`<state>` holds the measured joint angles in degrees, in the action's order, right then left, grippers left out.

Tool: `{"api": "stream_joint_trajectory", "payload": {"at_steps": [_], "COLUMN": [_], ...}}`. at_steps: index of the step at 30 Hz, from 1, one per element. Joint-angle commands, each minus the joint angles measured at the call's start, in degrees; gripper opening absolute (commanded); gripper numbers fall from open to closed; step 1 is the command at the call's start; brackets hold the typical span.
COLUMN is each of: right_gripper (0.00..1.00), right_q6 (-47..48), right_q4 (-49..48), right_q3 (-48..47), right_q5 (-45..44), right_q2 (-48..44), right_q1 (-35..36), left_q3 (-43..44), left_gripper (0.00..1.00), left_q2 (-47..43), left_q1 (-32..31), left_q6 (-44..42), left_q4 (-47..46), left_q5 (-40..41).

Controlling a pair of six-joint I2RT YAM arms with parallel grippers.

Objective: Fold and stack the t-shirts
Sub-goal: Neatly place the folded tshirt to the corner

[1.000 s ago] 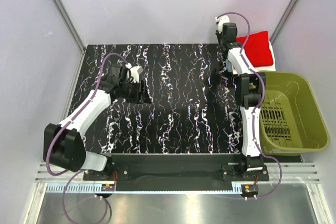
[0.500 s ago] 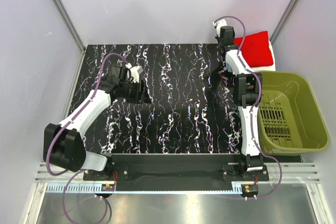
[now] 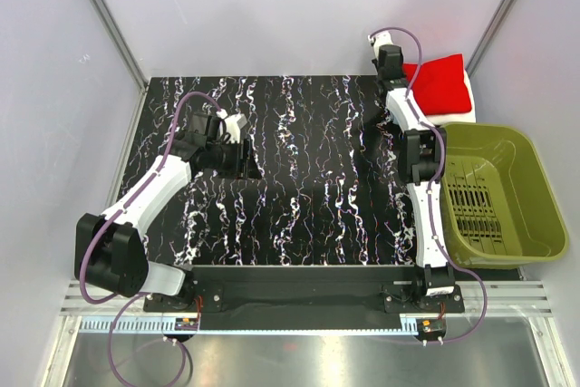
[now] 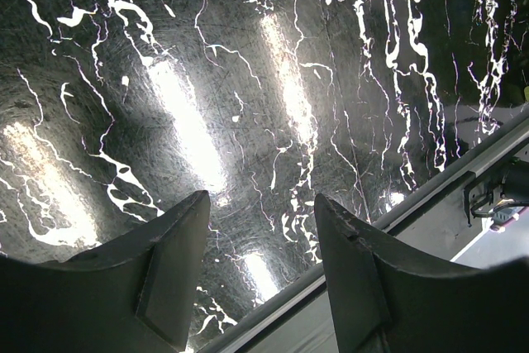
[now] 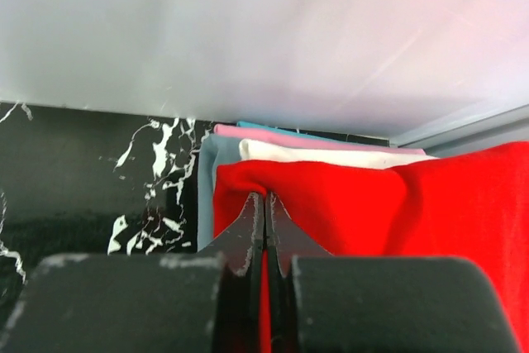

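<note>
The red t-shirt [image 3: 444, 86] lies folded on top of a stack at the table's far right corner. In the right wrist view the red t-shirt [image 5: 397, 204] rests on folded white [image 5: 331, 155], pink [image 5: 281, 134] and pale blue [image 5: 207, 163] shirts. My right gripper [image 3: 395, 68] is at the stack's left edge; in the right wrist view the right gripper [image 5: 264, 197] is shut on a pinch of the red cloth. My left gripper [image 3: 246, 162] hovers over the left half of the table, and in the left wrist view the left gripper [image 4: 260, 200] is open and empty.
An olive-green plastic basket [image 3: 535, 192] stands at the right of the black marbled table [image 3: 308, 178], just in front of the stack. Grey walls close in the back and sides. The table's metal edge rail [image 4: 430, 196] shows in the left wrist view.
My right arm has moved a little to the left, and the red t-shirt has shifted slightly with it. The left arm has not moved.
</note>
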<state>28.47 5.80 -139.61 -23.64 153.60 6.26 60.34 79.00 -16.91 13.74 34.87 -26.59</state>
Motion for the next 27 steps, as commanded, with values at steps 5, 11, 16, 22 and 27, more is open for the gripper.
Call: {"api": "stream_joint_trajectory", "payload": {"at_steps": [5, 11, 16, 22, 27], "right_gripper": [0.0, 0.06, 0.26, 0.5, 0.71], "right_q6": [-1.57, -2.63, -3.94, -7.28, -12.8], "right_q4": [-4.92, -4.92, -4.66, -0.98, 7.54], "right_q3": [-4.53, -4.09, -4.97, -4.18, -0.85], "right_q5": [-2.73, -2.55, -1.76, 3.06, 8.68], "right_q2": [1.97, 1.62, 0.04, -5.92, -13.31], "right_q1": [-0.02, 0.24, 0.59, 0.68, 0.86], "left_q3": [-0.22, -0.39, -0.57, -0.75, -0.83], "left_gripper": [0.58, 0.58, 0.58, 0.59, 0.59], "left_q2": [-1.66, -1.66, -1.48, -1.39, -1.75], "left_q1": [0.3, 0.3, 0.3, 0.21, 0.21], "left_q6": [0.06, 0.15, 0.24, 0.24, 0.41], "left_q4": [-1.91, -2.09, -2.26, -2.44, -3.49], "left_q5": [-1.89, -2.06, -2.24, -2.15, -3.38]}}
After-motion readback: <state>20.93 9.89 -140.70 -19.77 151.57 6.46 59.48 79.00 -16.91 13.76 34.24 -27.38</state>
